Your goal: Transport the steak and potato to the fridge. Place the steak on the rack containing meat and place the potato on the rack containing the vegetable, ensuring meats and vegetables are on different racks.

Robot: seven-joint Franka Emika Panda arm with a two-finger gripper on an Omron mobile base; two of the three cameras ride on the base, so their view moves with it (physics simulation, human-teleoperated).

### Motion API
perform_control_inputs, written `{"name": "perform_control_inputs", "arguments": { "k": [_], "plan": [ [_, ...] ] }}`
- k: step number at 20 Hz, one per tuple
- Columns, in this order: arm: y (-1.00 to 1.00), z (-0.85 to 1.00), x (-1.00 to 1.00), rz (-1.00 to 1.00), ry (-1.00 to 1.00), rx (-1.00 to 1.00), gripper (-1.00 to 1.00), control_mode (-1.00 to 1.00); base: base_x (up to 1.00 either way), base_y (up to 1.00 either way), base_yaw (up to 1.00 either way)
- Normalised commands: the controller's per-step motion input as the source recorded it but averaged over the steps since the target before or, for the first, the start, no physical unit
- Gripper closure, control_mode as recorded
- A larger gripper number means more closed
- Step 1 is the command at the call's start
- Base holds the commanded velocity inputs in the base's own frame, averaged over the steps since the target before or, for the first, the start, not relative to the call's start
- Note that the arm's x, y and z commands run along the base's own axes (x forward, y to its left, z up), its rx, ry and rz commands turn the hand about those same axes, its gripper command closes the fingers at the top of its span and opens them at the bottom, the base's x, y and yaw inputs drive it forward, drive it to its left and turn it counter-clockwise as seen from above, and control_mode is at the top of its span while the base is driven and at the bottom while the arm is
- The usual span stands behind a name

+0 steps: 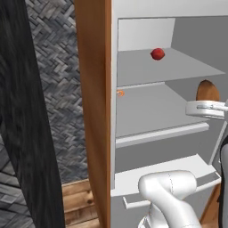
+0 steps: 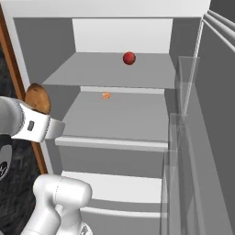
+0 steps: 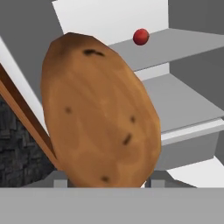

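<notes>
Our gripper [image 3: 103, 186] is clamped on the potato [image 3: 98, 109], and in the hand view that brown speckled lump stands right up out of the jaws, its lower end pinched between the two grey tips. From the right base view we catch the potato [image 2: 38, 98] poking up above the white wrist, out in front of the open fridge [image 2: 121, 34] and off toward its left edge, beside the wood-coloured side panel [image 2: 10, 69]; from the left base view the potato [image 1: 207, 90] sits out at the right, just above the hand, roughly level with the middle shelf. Inside, we can see the tomato [image 2: 129, 58] resting far back on the top shelf [image 2: 92, 71], the vegetable rack, and a tiny orange curl of meat [image 2: 106, 95] near the back of the middle shelf [image 2: 128, 121], the meat rack. No steak can be made out on either rack, so we cannot say where it stands. By our reading, this is the potato leg of the job: carried to the fridge, not yet put down. What comes next, we reckon, is a lift to clear the front lip of the top shelf, a reach in toward the tomato's level, then a gentle lowering before the jaws part. The thing to watch is height, since the potato now rides nearer the meat rack than its own.
</notes>
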Motion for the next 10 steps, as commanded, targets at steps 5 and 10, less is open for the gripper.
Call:
{"name": "perform_control_inputs", "arguments": {
  "k": [5,10],
  "plan": [
    [0.00,0.00,0.00,0.00,0.00,0.00,1.00,1.00,0.68,-0.03,0.05],
    [0.00,0.00,0.00,0.00,0.00,0.00,1.00,1.00,0.49,0.00,0.02]
  ]
}}
